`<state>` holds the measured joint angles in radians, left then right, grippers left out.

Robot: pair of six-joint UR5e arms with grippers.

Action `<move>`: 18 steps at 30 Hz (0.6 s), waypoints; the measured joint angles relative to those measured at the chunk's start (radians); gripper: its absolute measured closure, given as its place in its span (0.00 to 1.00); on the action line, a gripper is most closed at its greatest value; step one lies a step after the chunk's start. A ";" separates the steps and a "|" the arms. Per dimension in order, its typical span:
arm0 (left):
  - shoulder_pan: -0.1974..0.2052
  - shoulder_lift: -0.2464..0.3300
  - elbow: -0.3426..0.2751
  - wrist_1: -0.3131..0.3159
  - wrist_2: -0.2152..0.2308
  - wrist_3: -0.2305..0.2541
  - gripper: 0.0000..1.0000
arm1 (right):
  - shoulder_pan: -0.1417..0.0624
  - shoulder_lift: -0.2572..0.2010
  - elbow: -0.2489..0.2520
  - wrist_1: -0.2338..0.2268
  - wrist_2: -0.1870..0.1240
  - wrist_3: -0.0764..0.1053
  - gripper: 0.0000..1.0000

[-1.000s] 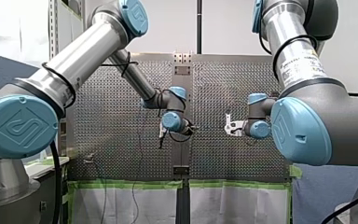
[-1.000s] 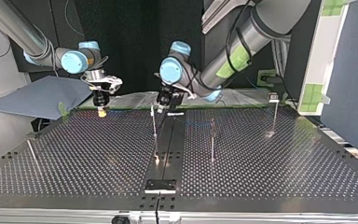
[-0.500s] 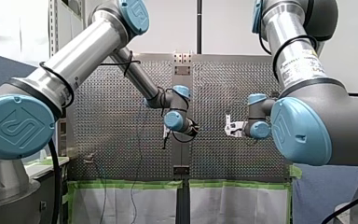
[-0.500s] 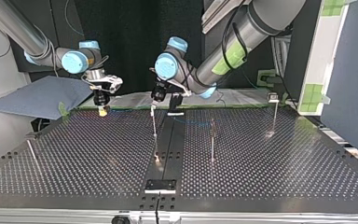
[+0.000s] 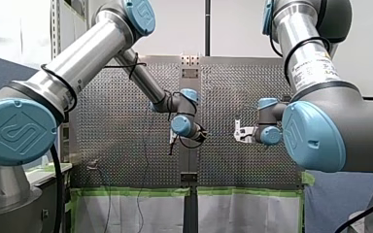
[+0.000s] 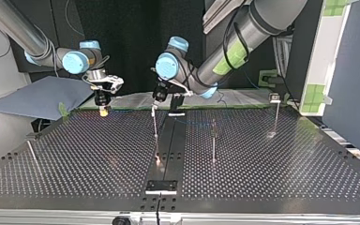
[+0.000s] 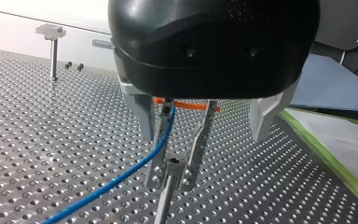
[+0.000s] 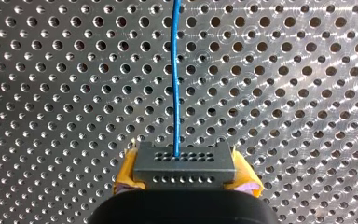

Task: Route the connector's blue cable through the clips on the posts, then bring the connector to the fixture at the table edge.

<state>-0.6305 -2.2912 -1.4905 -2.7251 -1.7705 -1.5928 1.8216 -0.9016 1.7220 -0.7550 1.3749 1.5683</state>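
Quick look at the rig: the right tool (image 6: 103,107) hangs at the far left of the table (image 6: 286,164) in the top view, just above the holes. Its yellow pads (image 8: 126,175) are clamped on both sides of the connector (image 8: 184,161), the dark little block with rows of holes. The blue cable (image 8: 175,70) comes out of the block's face and runs straight ahead of that tool over the table.

The left tool (image 7: 170,182) sits over the dark middle strip on the far side, right at the top of a thin upright post (image 6: 155,125). In its wrist view the two grey fingers (image 7: 158,149) stand wide apart, not squeezed together, and the clip (image 7: 174,164) on the post's top shows between their tips. The cable runs down between them, hugging the clip's left prong, then trails off low over the table. Can't tell if it's seated in the clip or only beside it.

Further right in the top view a second post (image 6: 213,140) stands near the middle and a third post (image 6: 276,117) at the far right, and a leaning rod (image 6: 33,152) sits at the near left
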 joint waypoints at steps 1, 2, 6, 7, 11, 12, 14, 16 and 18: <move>0.000 0.002 -0.001 0.000 0.000 -0.002 0.00 | 0.000 0.000 0.000 0.000 0.000 0.000 1.00; 0.000 0.005 -0.002 0.001 0.000 -0.005 0.00 | 0.000 0.000 0.000 0.000 0.000 0.000 1.00; 0.000 0.025 -0.013 0.014 0.005 -0.024 0.00 | 0.000 0.000 0.000 0.000 0.000 -0.001 1.00; 0.000 0.028 -0.014 0.015 0.006 -0.027 0.00 | 0.000 0.000 0.000 0.000 0.000 -0.001 1.00; 0.000 0.033 -0.022 0.015 0.011 -0.034 0.00 | 0.000 0.000 0.000 0.000 0.000 -0.002 1.00; 0.001 0.033 -0.025 0.015 0.012 -0.035 0.00 | 0.000 0.000 0.000 0.001 0.000 -0.002 1.00; 0.003 0.034 -0.030 0.016 0.013 -0.036 0.00 | 0.000 0.000 0.000 0.001 0.000 -0.002 1.00; 0.004 0.033 -0.035 0.015 0.013 -0.035 0.00 | 0.000 0.000 0.000 0.002 0.000 -0.002 1.00; 0.006 0.034 -0.039 0.015 0.011 -0.035 0.00 | 0.000 0.000 0.000 0.002 -0.001 -0.002 1.00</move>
<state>-0.6242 -2.2576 -1.5297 -2.7102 -1.7593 -1.6275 1.8213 -0.9014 1.7216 -0.7525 1.3742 1.5666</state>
